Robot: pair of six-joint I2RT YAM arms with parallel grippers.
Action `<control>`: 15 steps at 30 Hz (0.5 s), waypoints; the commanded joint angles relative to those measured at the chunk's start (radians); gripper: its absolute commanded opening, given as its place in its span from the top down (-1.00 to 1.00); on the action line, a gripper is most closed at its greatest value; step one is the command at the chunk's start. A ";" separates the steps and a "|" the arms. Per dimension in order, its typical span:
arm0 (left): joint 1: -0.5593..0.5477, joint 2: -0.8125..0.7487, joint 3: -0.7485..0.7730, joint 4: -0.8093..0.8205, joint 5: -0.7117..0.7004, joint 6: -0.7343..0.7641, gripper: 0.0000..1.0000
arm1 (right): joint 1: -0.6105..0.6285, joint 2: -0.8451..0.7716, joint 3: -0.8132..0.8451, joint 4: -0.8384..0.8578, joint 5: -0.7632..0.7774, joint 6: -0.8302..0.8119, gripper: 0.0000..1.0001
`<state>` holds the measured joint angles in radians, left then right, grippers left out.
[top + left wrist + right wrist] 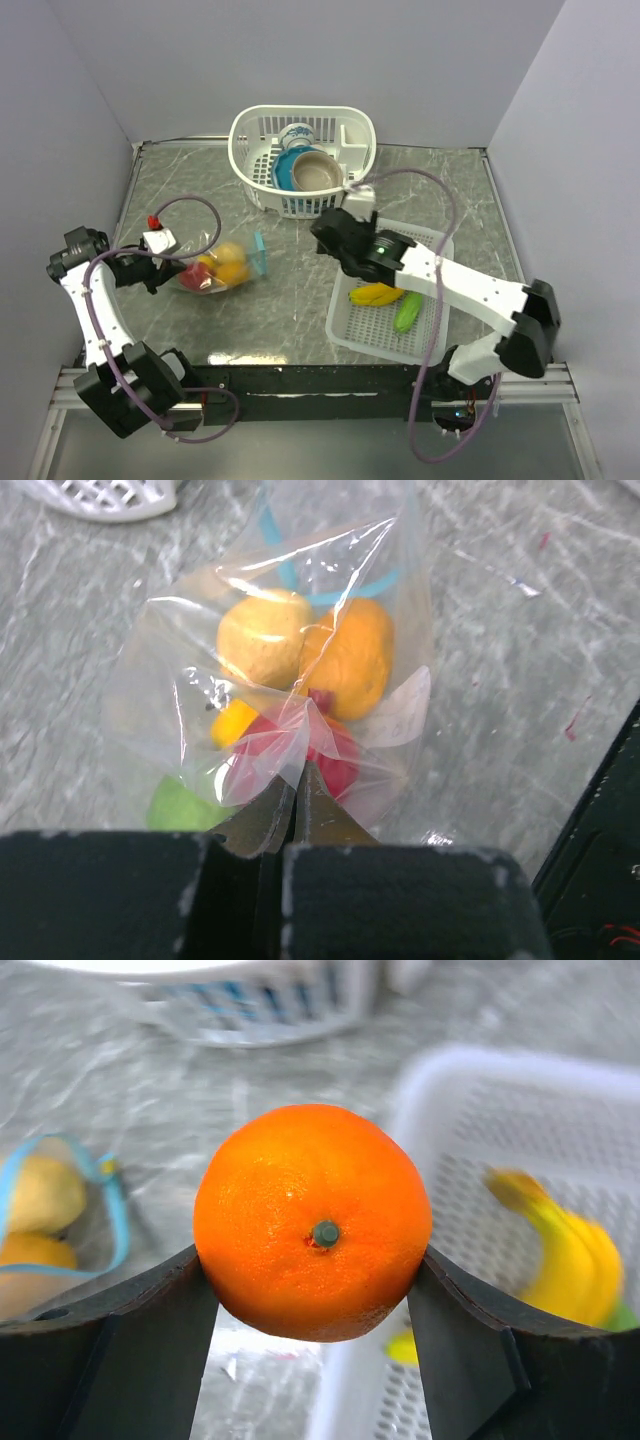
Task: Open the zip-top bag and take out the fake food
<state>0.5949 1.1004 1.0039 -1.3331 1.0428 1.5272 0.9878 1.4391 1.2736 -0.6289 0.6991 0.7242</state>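
A plastic orange (312, 1222), one piece of the fake food, sat gripped by its sides in the right arm's part-open jaws above the middle of the worktop (300, 300). The white tray (352, 325), holding a banana (375, 294) and a green piece (407, 312), lay just to its right, toward the near right corner. The zip-top bag (222, 265) lay toward the left edge with its teal mouth facing the right arm and other fruits (300, 660) inside, its closed end pinched in the left arm's shut jaws
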 commanded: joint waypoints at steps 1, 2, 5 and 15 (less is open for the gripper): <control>-0.044 -0.004 0.007 -0.043 0.066 -0.061 0.98 | -0.009 -0.045 -0.146 -0.205 0.042 0.277 -0.08; -0.052 -0.002 0.012 -0.043 0.069 -0.073 0.98 | -0.009 -0.046 -0.176 -0.221 0.037 0.306 -0.21; -0.087 -0.002 0.035 -0.044 0.057 -0.125 0.97 | -0.008 -0.045 -0.198 -0.203 0.033 0.293 -0.81; -0.095 0.090 0.090 -0.041 -0.205 -0.355 -0.98 | -0.006 -0.010 0.032 -0.088 0.073 0.057 -1.00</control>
<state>0.4950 1.1160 1.0561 -1.3376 0.9668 1.2964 0.9775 1.4105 1.1564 -0.8043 0.7216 0.8818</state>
